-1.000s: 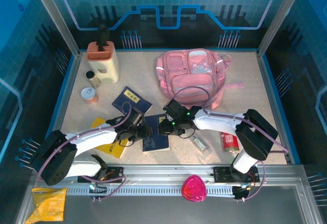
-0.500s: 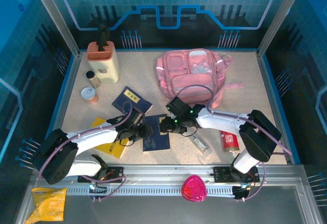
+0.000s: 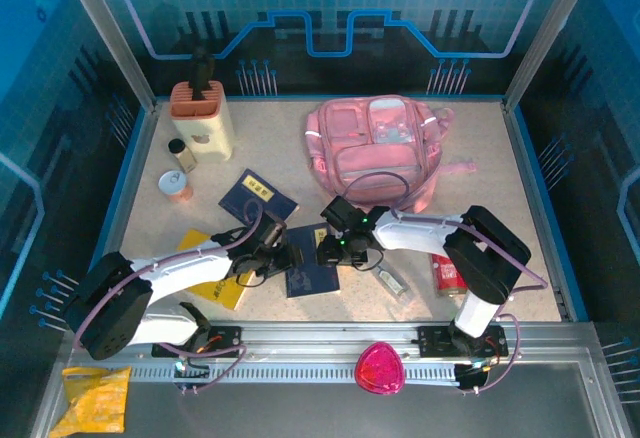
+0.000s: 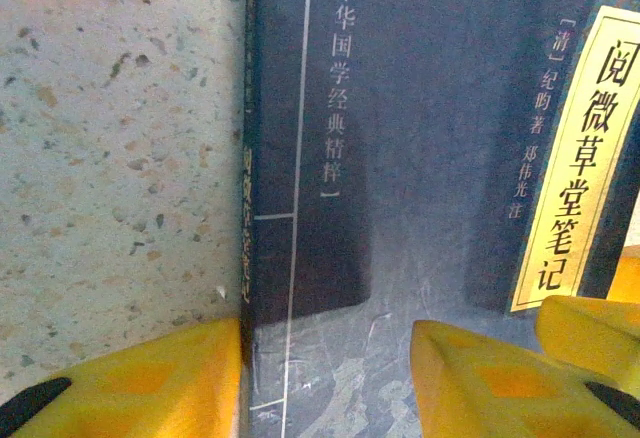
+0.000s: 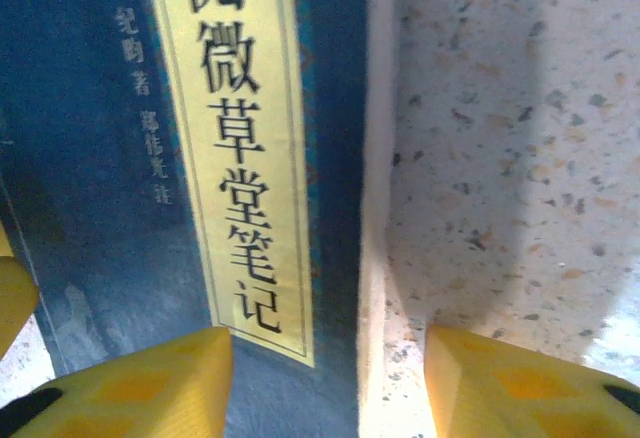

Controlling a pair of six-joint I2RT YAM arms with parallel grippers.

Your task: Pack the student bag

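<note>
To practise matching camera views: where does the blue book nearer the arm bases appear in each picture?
Top external: the book lies low centre on the table.
Left wrist: the book takes the right side, the table the left.
Right wrist: the book takes the left side, the table the right.
Shared landmark: the speckled table in all three views; the yellow title label in both wrist views.

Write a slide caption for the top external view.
Left end effector and right end effector meet at a dark blue book on the table, pink backpack lying beyond.
</note>
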